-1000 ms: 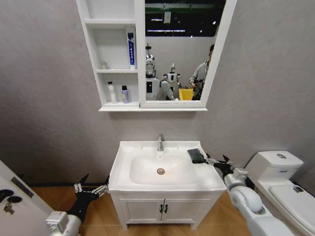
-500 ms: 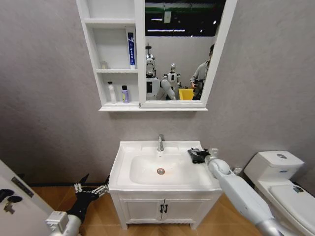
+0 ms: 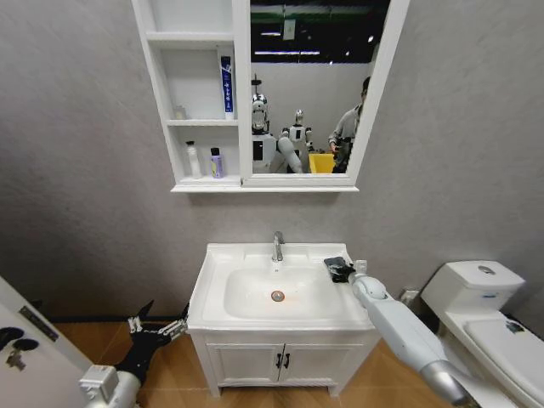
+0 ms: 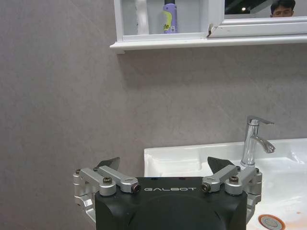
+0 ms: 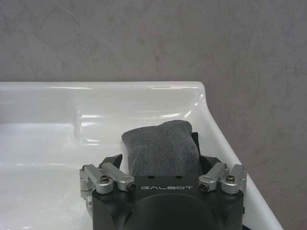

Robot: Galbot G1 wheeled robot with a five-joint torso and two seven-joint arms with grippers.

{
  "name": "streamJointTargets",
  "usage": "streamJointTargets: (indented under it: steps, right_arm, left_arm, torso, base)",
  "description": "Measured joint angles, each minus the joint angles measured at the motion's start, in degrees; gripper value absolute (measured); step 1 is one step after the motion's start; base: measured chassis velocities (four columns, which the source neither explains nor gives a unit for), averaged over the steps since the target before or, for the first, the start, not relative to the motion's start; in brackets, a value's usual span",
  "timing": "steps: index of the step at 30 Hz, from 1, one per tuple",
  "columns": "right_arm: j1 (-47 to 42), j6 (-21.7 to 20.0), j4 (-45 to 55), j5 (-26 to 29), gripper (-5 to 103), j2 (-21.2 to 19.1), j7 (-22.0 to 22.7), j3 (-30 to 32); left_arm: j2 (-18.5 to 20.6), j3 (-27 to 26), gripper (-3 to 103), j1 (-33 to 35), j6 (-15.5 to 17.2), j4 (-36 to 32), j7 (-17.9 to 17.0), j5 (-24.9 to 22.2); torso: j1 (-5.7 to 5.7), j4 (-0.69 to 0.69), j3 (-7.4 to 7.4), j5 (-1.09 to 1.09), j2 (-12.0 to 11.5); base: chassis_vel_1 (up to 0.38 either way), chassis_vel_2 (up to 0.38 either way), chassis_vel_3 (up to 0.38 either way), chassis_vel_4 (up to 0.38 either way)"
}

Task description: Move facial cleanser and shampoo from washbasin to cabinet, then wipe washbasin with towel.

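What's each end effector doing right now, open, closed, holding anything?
Left end effector: open, empty, low beside the washbasin.
Right end effector: open around the towel, not yet closed.

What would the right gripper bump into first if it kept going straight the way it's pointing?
Most likely the towel. The right gripper sits open on the washbasin ledge, with the grey cloth already between its fingers. Past the towel come the basin's back rim and the wall, though depth is hard to judge.

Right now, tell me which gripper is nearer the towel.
Right. The right gripper straddles the grey towel on the washbasin's back right ledge; the left gripper hangs low beside the basin's front left corner.
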Motion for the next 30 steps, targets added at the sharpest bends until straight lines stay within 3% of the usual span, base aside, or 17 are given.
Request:
streamJointTargets:
  steps: [3,6,8,12,14,18,19,20,22,26,30]
  right_arm:
    - [0.3,1.1,-1.5,-0.5,74,0.8,-0.1,0.1]
    - [0.3,1.2,-1.8,-0.6,74,0.9,-0.1,0.1]
    - [0.4,1.4,-2.3,-0.9,57,1.0,-0.3,0.2]
    - [0.3,1.4,-2.3,-1.0,52,0.9,-0.3,0.3]
    - [0.0,1.0,-1.6,-0.9,36,0.7,-0.3,0.4]
    - [-0.2,0.4,-0.8,-0.5,25,0.1,-0.3,0.5]
    - [-0.5,0.2,0.0,-0.2,14,-0.4,-0.2,0.6]
    - [-0.5,0.2,0.0,-0.2,14,-0.4,-0.2,0.6]
    - [-1.2,-0.1,2.2,0.2,4,-1.3,0.2,1.0]
    - [-2.4,-0.5,5.5,0.9,3,-2.1,1.0,1.5]
    - [-6.0,-1.4,15.9,3.6,3,-4.7,2.4,1.8]
  left_arm:
    - [0.0,0.0,100,0.0,0.0,0.0,0.0,0.0]
    - [0.0,0.0,100,0.0,0.0,0.0,0.0,0.0]
    - [0.0,0.0,100,0.0,0.0,0.0,0.0,0.0]
    - [0.0,0.0,100,0.0,0.0,0.0,0.0,0.0]
    - [0.0,0.0,100,0.0,0.0,0.0,0.0,0.0]
    - [0.0,0.0,100,0.0,0.0,0.0,0.0,0.0]
    - [0.0,0.0,100,0.0,0.0,0.0,0.0,0.0]
    - [0.0,0.0,100,0.0,0.0,0.0,0.0,0.0]
    - [0.0,0.0,100,0.0,0.0,0.0,0.0,0.0]
    - [0.0,0.0,100,0.0,0.0,0.0,0.0,0.0]
    - [0.0,0.0,100,0.0,0.0,0.0,0.0,0.0]
  torso:
    - [0.0,-0.01,0.0,0.0,0.0]
    - [0.0,0.0,0.0,0.0,0.0]
    - [0.0,0.0,0.0,-0.01,0.0]
    - [0.0,0.0,0.0,-0.01,0.0]
    - [0.0,0.0,0.0,0.0,0.0]
    - [0.0,0.0,0.0,0.0,0.0]
    - [0.0,0.0,0.0,0.0,0.0]
    - [0.0,0.0,0.0,0.0,0.0]
    - [0.0,-0.01,0.0,0.0,0.0]
    - [0.0,-0.01,0.0,0.0,0.0]
    - [0.0,-0.01,0.0,-0.01,0.0]
  base:
    - [0.0,0.0,0.0,0.0]
    - [0.0,0.0,0.0,0.0]
    - [0.0,0.0,0.0,0.0]
    - [0.0,0.0,0.0,0.0]
    - [0.0,0.0,0.0,0.0]
    - [0.0,0.0,0.0,0.0]
    - [0.0,0.0,0.0,0.0]
    - [0.0,0.0,0.0,0.0]
    - [0.0,0.0,0.0,0.0]
    - [0.0,0.0,0.0,0.0]
    - [0.0,0.0,0.0,0.0]
